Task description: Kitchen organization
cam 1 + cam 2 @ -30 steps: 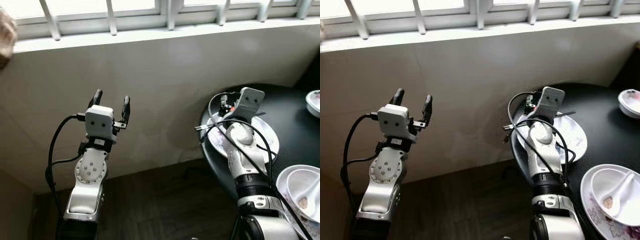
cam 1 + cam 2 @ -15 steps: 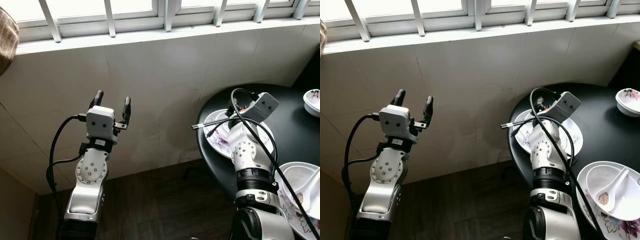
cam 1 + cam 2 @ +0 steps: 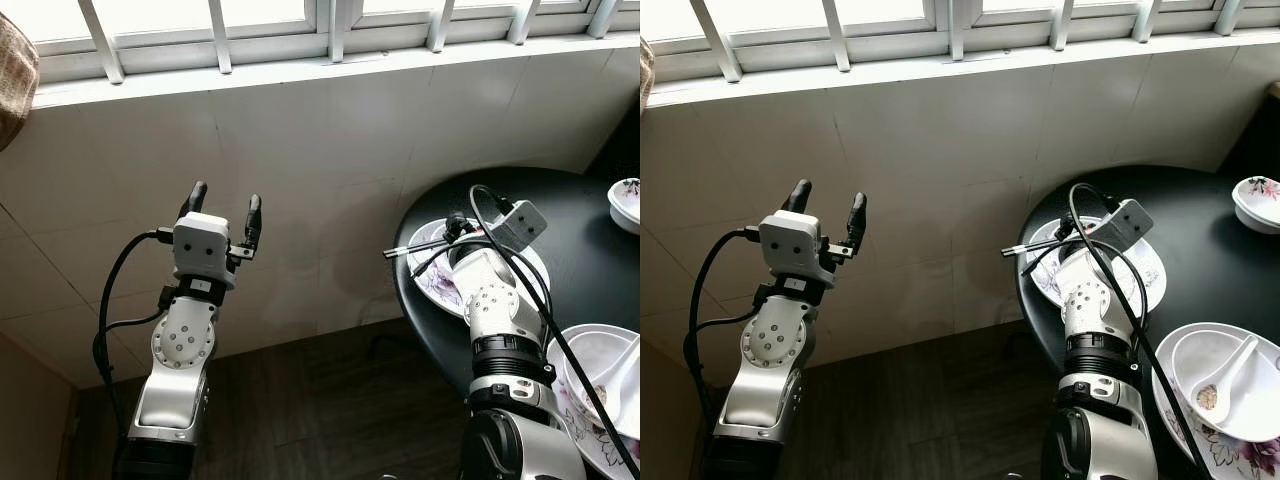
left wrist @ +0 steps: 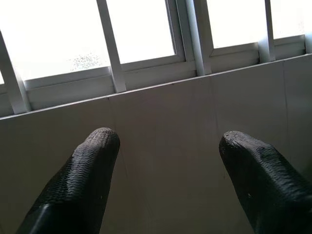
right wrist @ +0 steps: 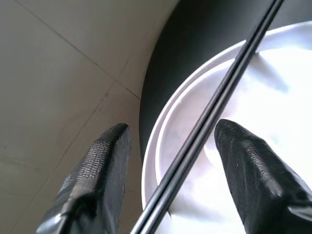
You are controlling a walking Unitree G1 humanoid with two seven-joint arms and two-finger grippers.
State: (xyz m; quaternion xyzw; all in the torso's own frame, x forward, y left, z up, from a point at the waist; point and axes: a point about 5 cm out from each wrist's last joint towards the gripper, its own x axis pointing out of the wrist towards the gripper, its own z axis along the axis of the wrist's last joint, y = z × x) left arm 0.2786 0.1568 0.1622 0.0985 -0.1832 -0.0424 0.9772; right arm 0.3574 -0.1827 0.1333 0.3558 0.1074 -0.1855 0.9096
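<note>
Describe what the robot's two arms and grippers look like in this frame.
Both arms are silver with rounded casings and black joint bands. The left gripper has a pale grey boxy housing with two small dark dots and two long black textured fingers; a thick black cable loops beside the arm. The right gripper has the same black fingers, with black cables looping over its grey housing.

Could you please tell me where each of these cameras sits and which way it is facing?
Left and right eye views: on the head, looking down at the tiled wall and black table; both silver arms show.
Left wrist view: between the open left gripper fingers, facing the window.
Right wrist view: between the open right gripper fingers, over the chopsticks on the white plate.
Shared: the eye views show that plate and those chopsticks too.
</note>
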